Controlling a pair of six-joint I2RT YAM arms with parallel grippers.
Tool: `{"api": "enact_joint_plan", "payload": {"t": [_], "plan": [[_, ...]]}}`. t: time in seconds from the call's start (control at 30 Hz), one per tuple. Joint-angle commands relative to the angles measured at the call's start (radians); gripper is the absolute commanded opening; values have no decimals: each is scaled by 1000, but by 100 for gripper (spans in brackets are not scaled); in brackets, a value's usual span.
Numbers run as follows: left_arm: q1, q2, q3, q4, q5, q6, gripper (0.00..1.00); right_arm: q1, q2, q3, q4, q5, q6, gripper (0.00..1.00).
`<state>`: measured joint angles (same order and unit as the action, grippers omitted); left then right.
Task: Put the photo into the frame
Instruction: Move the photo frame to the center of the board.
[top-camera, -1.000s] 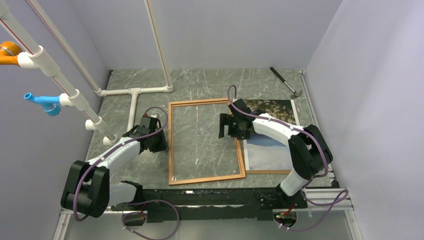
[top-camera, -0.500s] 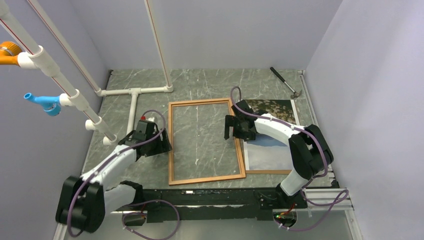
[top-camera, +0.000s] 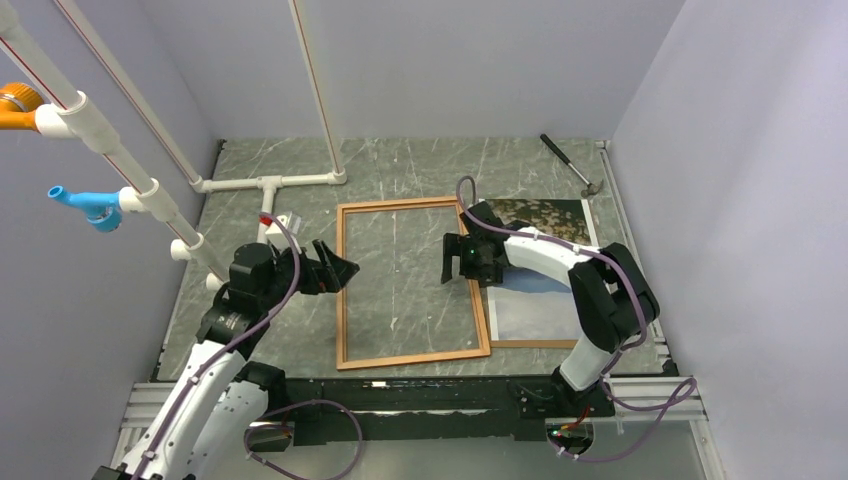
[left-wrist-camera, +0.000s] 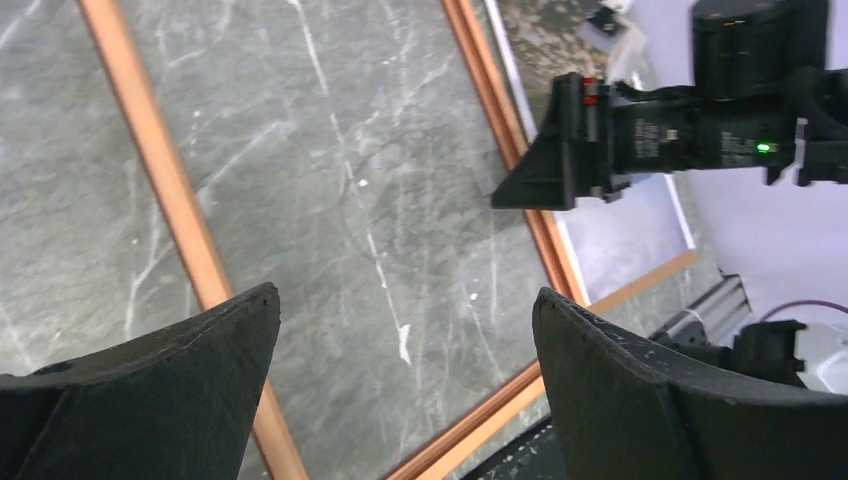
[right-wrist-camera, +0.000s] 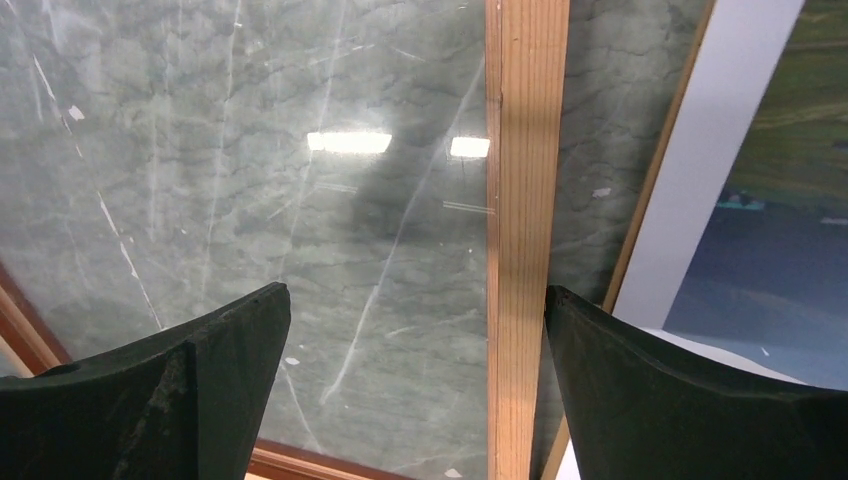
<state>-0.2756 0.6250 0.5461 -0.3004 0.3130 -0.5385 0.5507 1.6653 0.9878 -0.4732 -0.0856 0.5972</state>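
Flat on the grey-green marble table (top-camera: 420, 170), in the middle: the frame (top-camera: 342, 290), long sides running near to far, only bare marble inside it. Not in it, but flat and picture side up just to its right: the photo (top-camera: 535, 305), pale sky toward the near side, dark meadow toward the far side, middle part hidden under the right arm (top-camera: 560, 262). Under the photo, a thin brown panel (top-camera: 530, 343), visible only as a narrow strip along the near edge.

Wide open and holding nothing: the left gripper (top-camera: 338, 265), raised above the far part of the left rail and pointing right across the frame. In the left wrist view, two dark fingers (left-wrist-camera: 140, 390) at the bottom, far apart, with marble in the gap of the left gripper (left-wrist-camera: 402, 295); the left rail of the frame (left-wrist-camera: 165, 180) passing beside the left finger; the photo (left-wrist-camera: 630, 230) beyond the right rail.

Equally wide open and empty: the right gripper (top-camera: 460, 272), pointing down over the right rail, a little far of its middle. In the right wrist view of the right gripper (right-wrist-camera: 415, 290), the rail of the frame (right-wrist-camera: 525, 200) running between the two fingers, closer to the right one; impossible to tell whether touching it. Right of this rail, a strip of marble, then the white border and blue of the photo (right-wrist-camera: 760, 250).

At the far right of the table, a hammer (top-camera: 570, 165); at the far left, white pipes (top-camera: 270, 185)
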Motion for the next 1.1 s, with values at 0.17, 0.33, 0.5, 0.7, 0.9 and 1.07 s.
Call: {"api": "enact_joint_plan", "payload": {"t": [0.17,0.33,0.5,0.7,0.9,1.07], "plan": [[-1,-44,55,49,95,-2,99,72,40,69,51,-72,50,100],[-1,-35,54,38,91,1,99,111,35,133,-2,-49,61,100],[-2,-57,58,-8,36,-5,100,135,-150,241,-84,-61,60,100],[-2,-64,14,24,18,-51,99,141,-318,539,-182,-149,174,100],[-2,-55,-36,96,31,-100,99,140,-330,840,-330,-151,319,100],[-2,-27,-13,78,16,-73,99,138,-336,952,-428,-95,379,100]]}}
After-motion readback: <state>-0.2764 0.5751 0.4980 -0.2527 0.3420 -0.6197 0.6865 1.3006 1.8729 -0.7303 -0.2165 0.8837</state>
